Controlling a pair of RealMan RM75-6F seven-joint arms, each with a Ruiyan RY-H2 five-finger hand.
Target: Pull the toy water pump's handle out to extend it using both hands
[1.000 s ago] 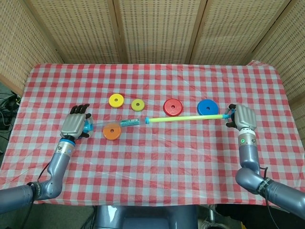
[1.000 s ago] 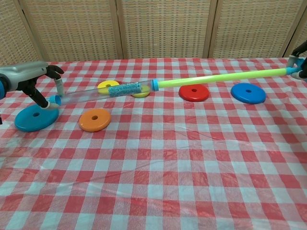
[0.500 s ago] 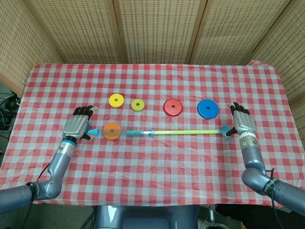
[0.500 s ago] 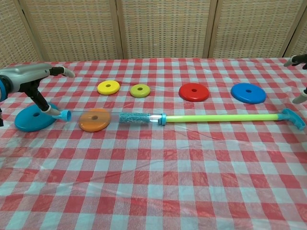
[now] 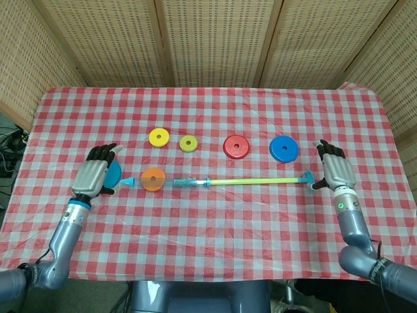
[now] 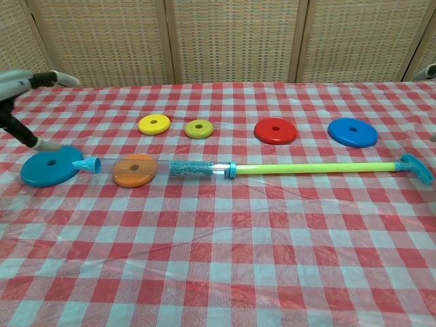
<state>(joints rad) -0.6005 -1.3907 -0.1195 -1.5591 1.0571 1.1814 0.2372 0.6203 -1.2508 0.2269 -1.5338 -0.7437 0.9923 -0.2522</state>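
The toy water pump (image 5: 215,182) lies flat across the middle of the counter (image 5: 208,228), lengthwise from left to right, on a red-and-white checked cloth with a slight sheen and faint creases. Its clear plastic barrel (image 6: 146,167) ends in a small blue cone nozzle (image 6: 84,164) at the left and a blue collar (image 6: 231,169) at the right, with a speckled blue piston visible inside the tube. The slim yellow-green rod (image 6: 313,167) stands drawn well out of the barrel and ends in a blue crosswise handle (image 6: 417,167). The barrel passes over an orange ring-shaped disc (image 5: 153,178), and the nozzle lies just beside a teal disc (image 6: 51,167). Behind the pump sit four more flat, holed discs: a yellow disc (image 5: 159,137), a smaller olive-yellow disc (image 5: 188,143), a red disc (image 5: 236,146) and a blue disc (image 5: 284,149). The left hand (image 5: 93,175), grey-backed with dark fingers, is over the teal disc with its fingers spread, holding nothing and apart from the nozzle. The right hand (image 5: 335,168) is just beside the handle, fingers spread and empty. Woven cane screens (image 5: 208,39) stand behind the counter.
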